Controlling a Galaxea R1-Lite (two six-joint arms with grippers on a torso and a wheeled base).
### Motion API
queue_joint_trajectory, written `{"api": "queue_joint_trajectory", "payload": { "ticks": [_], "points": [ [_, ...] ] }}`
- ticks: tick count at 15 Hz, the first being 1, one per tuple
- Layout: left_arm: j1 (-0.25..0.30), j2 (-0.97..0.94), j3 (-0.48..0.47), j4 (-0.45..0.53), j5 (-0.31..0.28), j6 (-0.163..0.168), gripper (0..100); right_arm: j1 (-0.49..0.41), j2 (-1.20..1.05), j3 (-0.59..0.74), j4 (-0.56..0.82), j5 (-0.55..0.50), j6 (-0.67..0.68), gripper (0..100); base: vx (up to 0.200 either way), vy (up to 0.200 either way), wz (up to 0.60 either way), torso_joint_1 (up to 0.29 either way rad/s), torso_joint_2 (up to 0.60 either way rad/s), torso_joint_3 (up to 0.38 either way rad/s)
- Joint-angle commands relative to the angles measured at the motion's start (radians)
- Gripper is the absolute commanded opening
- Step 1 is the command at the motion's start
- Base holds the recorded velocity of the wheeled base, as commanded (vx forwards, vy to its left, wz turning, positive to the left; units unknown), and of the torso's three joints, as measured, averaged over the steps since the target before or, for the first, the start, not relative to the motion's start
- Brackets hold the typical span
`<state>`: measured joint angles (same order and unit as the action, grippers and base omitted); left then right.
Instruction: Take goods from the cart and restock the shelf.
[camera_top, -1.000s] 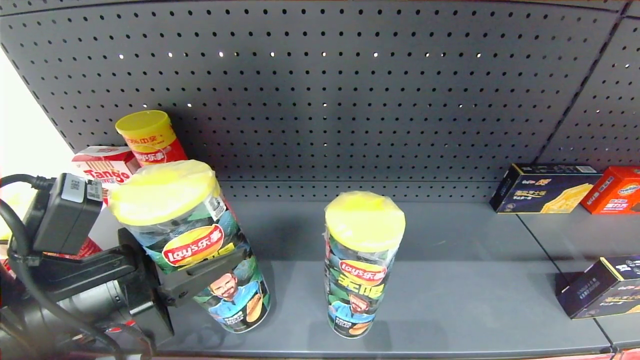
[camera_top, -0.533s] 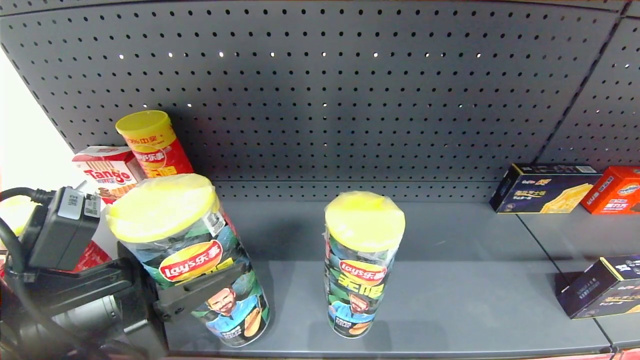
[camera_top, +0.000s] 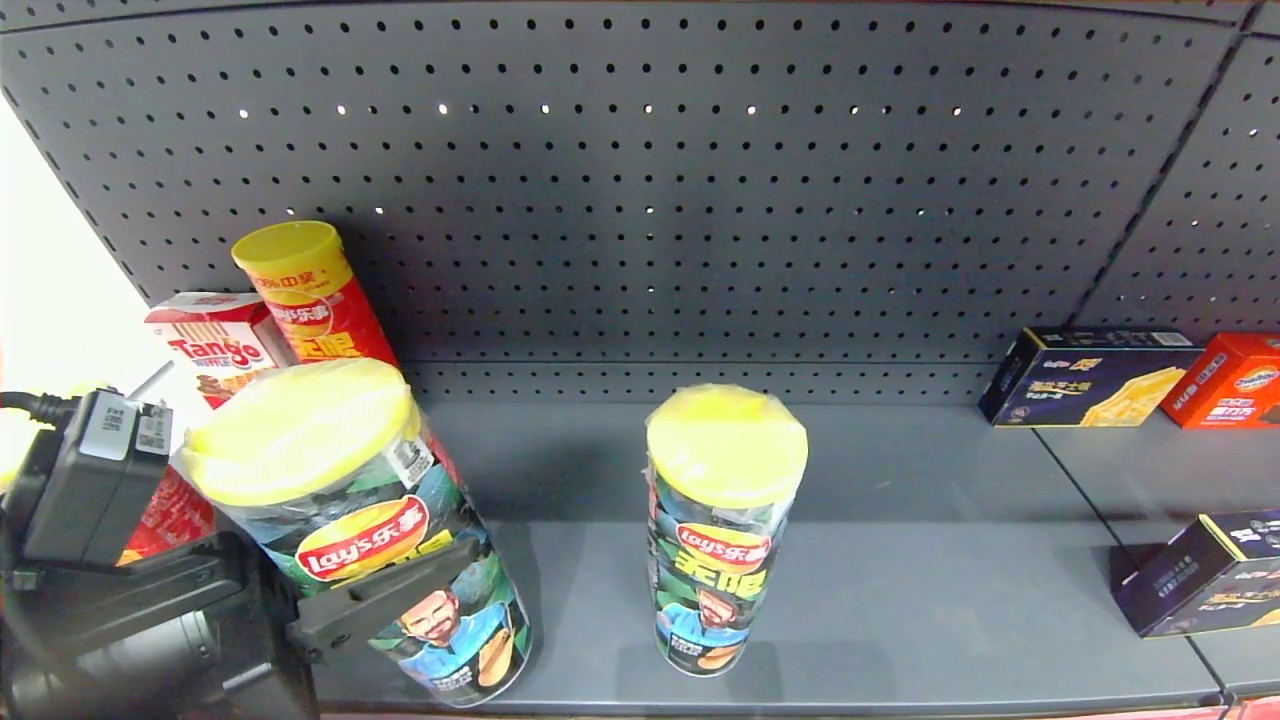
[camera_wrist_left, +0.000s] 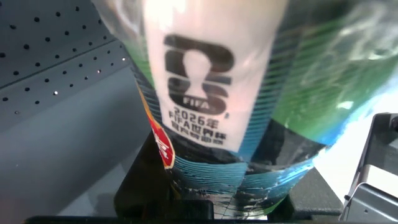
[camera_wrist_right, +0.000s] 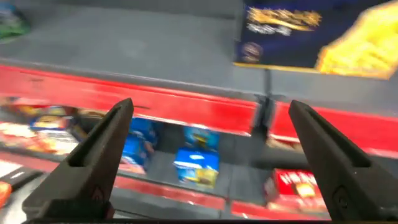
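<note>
A chips can with a yellow lid and green-blue label is at the left front of the grey shelf, leaning with its top to the left. My left gripper is shut on its middle, one dark finger crossing the label. The same can appears close up in the left wrist view. I cannot tell whether its base touches the shelf. A second matching can stands upright mid-shelf, free. My right gripper is open and holds nothing, in front of the red shelf edge.
Behind the held can stand a red can with a yellow lid and a wafer box. At the right lie a dark blue box, an orange box and another dark box. A perforated panel backs the shelf.
My left gripper and the can in it have shifted left and toward the shelf's front edge. The middle can and the boxes have stayed put.
</note>
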<state>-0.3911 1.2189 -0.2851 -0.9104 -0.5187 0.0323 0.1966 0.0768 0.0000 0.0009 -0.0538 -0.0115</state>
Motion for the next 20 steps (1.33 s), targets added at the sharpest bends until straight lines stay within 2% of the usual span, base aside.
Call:
{"api": "queue_joint_trajectory", "payload": {
  "ticks": [1, 3, 7, 8, 16, 20],
  "points": [
    [0.0, -0.006, -0.002, -0.001, 0.0, 0.0, 0, -0.101, 0.034, 0.0, -0.001, 0.0, 0.007, 100, 0.0, 0.0, 0.0, 0.0, 0.0, 0.0],
    [0.0, -0.006, -0.003, 0.001, 0.0, 0.0, 0, -0.1, 0.032, 0.0, -0.002, -0.001, 0.004, 100, 0.0, 0.0, 0.0, 0.0, 0.0, 0.0],
    [0.0, -0.01, -0.003, 0.001, 0.0, 0.0, 0, -0.177, 0.058, 0.0, -0.001, 0.0, -0.004, 100, 0.0, 0.0, 0.0, 0.0, 0.0, 0.0],
    [0.0, -0.01, 0.006, 0.001, 0.0, 0.001, 0, -0.24, -0.006, 0.0, -0.001, -0.001, -0.001, 100, 0.0, 0.0, 0.0, 0.0, 0.0, 0.0],
    [0.001, -0.035, 0.024, 0.002, 0.0, 0.0, 0, -0.212, -0.069, 0.0, -0.002, -0.001, 0.002, 100, 0.0, 0.0, 0.0, 0.0, 0.0, 0.0],
    [0.012, -0.033, -0.049, 0.007, 0.011, 0.006, 0, -0.212, -0.069, 0.0, -0.002, -0.001, 0.002, 100, 0.0, 0.0, 0.0, 0.0, 0.0, 0.0]
  ]
}}
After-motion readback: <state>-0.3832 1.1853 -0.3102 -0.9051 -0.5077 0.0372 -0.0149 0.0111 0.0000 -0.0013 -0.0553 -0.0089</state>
